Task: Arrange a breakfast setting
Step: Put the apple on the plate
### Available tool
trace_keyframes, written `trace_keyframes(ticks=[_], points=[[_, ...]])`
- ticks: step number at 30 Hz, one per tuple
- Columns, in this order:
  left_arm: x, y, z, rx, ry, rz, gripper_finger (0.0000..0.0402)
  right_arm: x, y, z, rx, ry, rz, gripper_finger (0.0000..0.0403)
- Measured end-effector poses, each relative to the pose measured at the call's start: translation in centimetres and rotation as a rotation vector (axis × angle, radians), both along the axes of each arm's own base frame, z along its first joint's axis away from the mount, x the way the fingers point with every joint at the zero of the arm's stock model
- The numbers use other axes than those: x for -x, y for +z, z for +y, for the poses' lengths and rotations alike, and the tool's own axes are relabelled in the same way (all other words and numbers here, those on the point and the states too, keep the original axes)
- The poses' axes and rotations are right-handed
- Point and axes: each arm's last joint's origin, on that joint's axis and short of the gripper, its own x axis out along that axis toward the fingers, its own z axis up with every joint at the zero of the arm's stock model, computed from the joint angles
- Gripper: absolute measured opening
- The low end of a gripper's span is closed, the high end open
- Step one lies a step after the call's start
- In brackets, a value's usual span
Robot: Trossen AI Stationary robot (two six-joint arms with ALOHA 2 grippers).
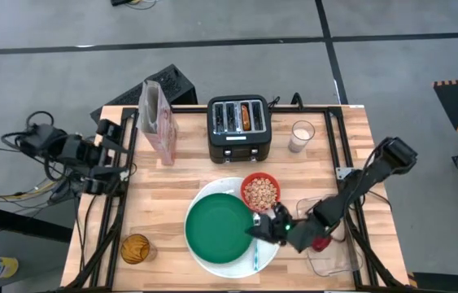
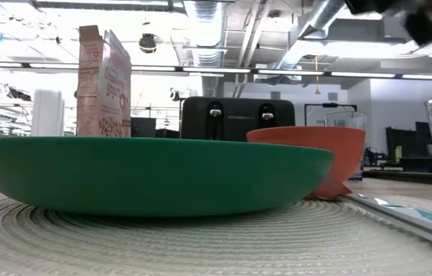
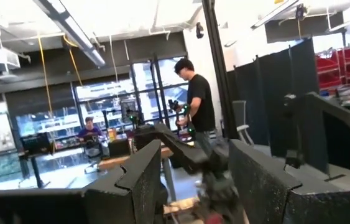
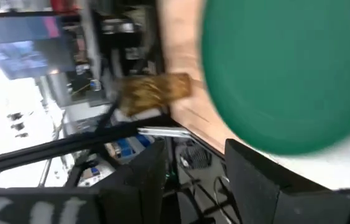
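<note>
Wooden boards make up the table (image 1: 172, 203), which stands on a grey floor crossed by dark lines. Toward its near edge lies the white plate (image 1: 265, 259), with the green plate (image 1: 219, 229) resting on it, a little off centre toward the left arm's side. Along the bare strip of white plate on the right arm's side lies the teal-handled spoon (image 1: 255, 259). The red bowl (image 1: 260, 192), filled with pale cereal, sits touching the white plate's far rim, just in front of the toaster.

The right gripper (image 1: 271, 229) moves well above the table by the green plate's edge on the spoon side. Its fingers (image 4: 148, 163) stand apart with nothing between them, and the green plate (image 4: 286, 68) shows only at the upper right in the right wrist view. A small red piece (image 1: 320, 242) shows under the right arm, at the clear plastic tray (image 1: 336, 259) near the table's corner.

Behind the plates stands the black toaster (image 1: 240, 128), with a browned bagel (image 1: 246, 116) in one slot. A glass of milk (image 1: 301, 136) stands beside it, a cereal box (image 1: 157, 122) on the other side, and a glass of amber drink (image 1: 135, 249) near the front corner.

The left gripper (image 1: 123, 150) moves high above the table's side, fingers (image 3: 142, 177) apart and empty. A person in black (image 3: 194, 102) stands in the room beyond.
</note>
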Motion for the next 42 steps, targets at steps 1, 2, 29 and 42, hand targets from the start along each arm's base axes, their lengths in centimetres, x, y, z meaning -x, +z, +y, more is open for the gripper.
trace_keyframes(ticks=[1,2,29,42], points=[[0.5,-0.2,0.2,0.01,-0.004,0.013,0.0176,0.0,0.7,-0.5,0.029,-0.003,-0.023,0.0185],[1.0,-0.5,0.5,0.021,-0.009,0.034,0.0176,0.0,1.4,-1.1,0.054,-0.007,-0.041,0.0185],[0.2,-15.7,-0.2,0.095,-0.13,0.168,0.0176,2.9,11.3,-11.6,0.372,-0.179,-0.307,0.0185],[-1.5,-20.4,-1.2,0.091,-0.208,0.275,0.0176,3.1,11.5,-11.7,0.37,-0.183,-0.311,0.0185]])
